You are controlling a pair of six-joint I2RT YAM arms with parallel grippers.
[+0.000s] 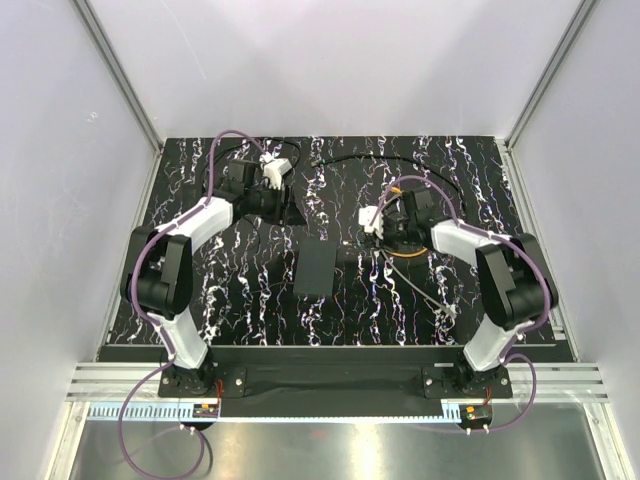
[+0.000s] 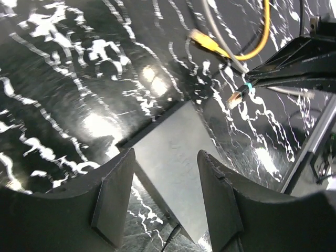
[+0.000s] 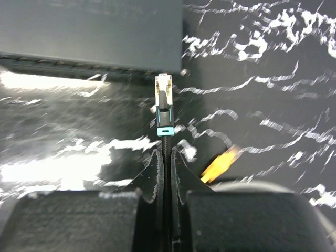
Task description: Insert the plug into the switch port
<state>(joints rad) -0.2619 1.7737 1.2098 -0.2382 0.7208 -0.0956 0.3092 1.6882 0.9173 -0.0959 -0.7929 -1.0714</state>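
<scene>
One yellow cable (image 3: pixel 218 168) lies near the plug (image 3: pixel 164 105).

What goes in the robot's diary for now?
left gripper: open, off switch | right gripper: shut on cable | plug: near switch edge, not inserted

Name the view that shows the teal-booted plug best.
Right wrist: the clear-tipped teal-booted plug sits centred and close, its cable pinched in the right gripper, near the edge of the flat matte-black box. Left wrist shows it small and blurred. The top view leaves it too tiny to discern.
</scene>
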